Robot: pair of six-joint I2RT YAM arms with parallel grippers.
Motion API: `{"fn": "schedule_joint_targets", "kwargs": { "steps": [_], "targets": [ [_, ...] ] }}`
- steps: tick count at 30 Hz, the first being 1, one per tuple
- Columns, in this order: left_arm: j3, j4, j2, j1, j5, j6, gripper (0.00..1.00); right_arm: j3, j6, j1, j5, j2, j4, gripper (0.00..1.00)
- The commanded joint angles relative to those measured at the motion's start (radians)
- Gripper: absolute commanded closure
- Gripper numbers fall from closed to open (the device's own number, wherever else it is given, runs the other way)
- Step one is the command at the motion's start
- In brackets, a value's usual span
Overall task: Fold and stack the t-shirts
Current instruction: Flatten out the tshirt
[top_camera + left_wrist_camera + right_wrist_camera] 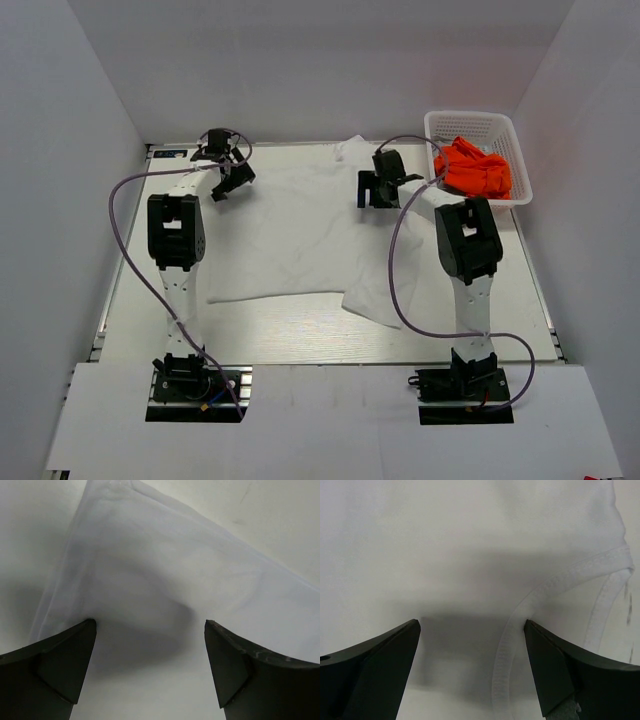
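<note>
Note white t-shirt (290,235) spread out on the table (300,335), wrinkled. See orange t-shirt (476,168) bunched in the basket (440,125), just past the white t-shirt's far right corner. Record left gripper (230,180) over the white t-shirt's far left edge, jaws released, empty. Record right gripper (472,627) over a stitched hem at its far right, jaws likewise spread, holding nothing.

Your right tool (472,667) hangs wide open over the white shirt (470,545), its ribbed collar (506,645) between the fingers.
</note>
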Motion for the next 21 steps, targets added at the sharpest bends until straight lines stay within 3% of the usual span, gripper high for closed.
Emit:
{"fn": "schedule_joint_targets", "kwargs": {
  "steps": [1,5,9,11,14,15,16,21],
  "targets": [
    [0.201,-0.128,0.122,0.025,-0.013,0.002,0.01,0.163,-0.04,-0.02,-0.064,0.079,-0.029,0.1],
    [0.344,-0.163,0.17,0.034,0.034,0.025,0.01,0.285,-0.1,-0.023,-0.1,0.116,-0.05,0.1],
    [0.332,-0.138,0.069,0.034,0.045,0.048,0.01,0.283,-0.138,-0.017,-0.116,0.04,-0.043,0.1],
    [0.254,-0.138,-0.044,0.034,0.036,0.048,0.01,0.187,-0.141,-0.008,-0.127,-0.04,0.009,0.1],
    [0.041,-0.118,-0.199,0.025,-0.01,0.048,0.01,-0.016,-0.126,-0.006,-0.169,-0.207,0.138,0.1],
    [-0.023,-0.118,-0.318,0.014,-0.024,0.033,0.01,-0.063,-0.114,-0.009,-0.176,-0.297,0.16,0.1],
    [-0.157,-0.109,-0.379,0.014,-0.047,0.024,0.01,-0.168,-0.113,-0.006,-0.175,-0.325,0.18,0.1],
    [-0.625,-0.152,-0.732,0.014,-0.119,-0.148,0.01,-0.344,-0.045,-0.003,-0.175,-0.506,0.158,0.1]
  ]
}}
